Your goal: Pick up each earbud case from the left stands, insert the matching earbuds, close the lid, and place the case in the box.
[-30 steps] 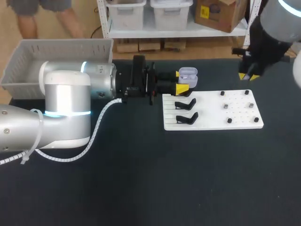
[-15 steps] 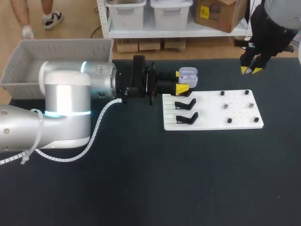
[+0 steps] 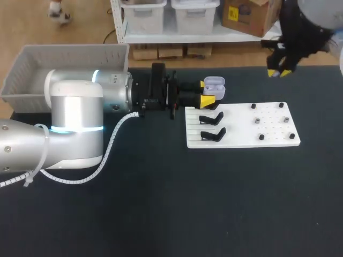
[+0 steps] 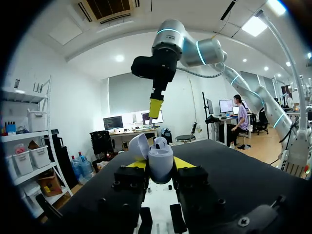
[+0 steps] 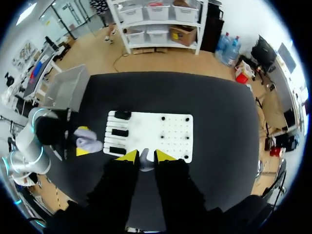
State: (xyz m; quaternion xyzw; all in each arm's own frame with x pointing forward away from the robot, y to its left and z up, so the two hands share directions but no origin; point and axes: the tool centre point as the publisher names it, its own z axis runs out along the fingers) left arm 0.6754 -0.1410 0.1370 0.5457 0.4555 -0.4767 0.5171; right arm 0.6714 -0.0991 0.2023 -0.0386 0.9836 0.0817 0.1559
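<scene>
Inserting the earbuds is the step in hand, judging by how things lie. At the far left of the worktop (image 3: 161, 214) stands the grey box (image 3: 69, 53), with no case to be seen in it. The left arm (image 3: 75, 107) lies level across the worktop, its left hand (image 3: 206, 92) pointing toward the right and clenched from two sides on the pale case (image 3: 215, 84). The case's lid is open. It is held off its stand, just behind the rear left corner of the white board (image 3: 241, 140), where three black stands (image 3: 211, 118) sit side by side.

Farther right, small pegs (image 3: 258, 121) rest on the board. The right hand (image 3: 280, 72) hangs high over the rear right of the worktop, fingers pointing down, well apart from the case. The right wrist view shows it pinching a small pale earbud (image 5: 145, 162) between its yellow tips.

The next move likely calls for carrying that earbud across, lining it up over the open case (image 4: 161, 163) and lowering it into its socket.
</scene>
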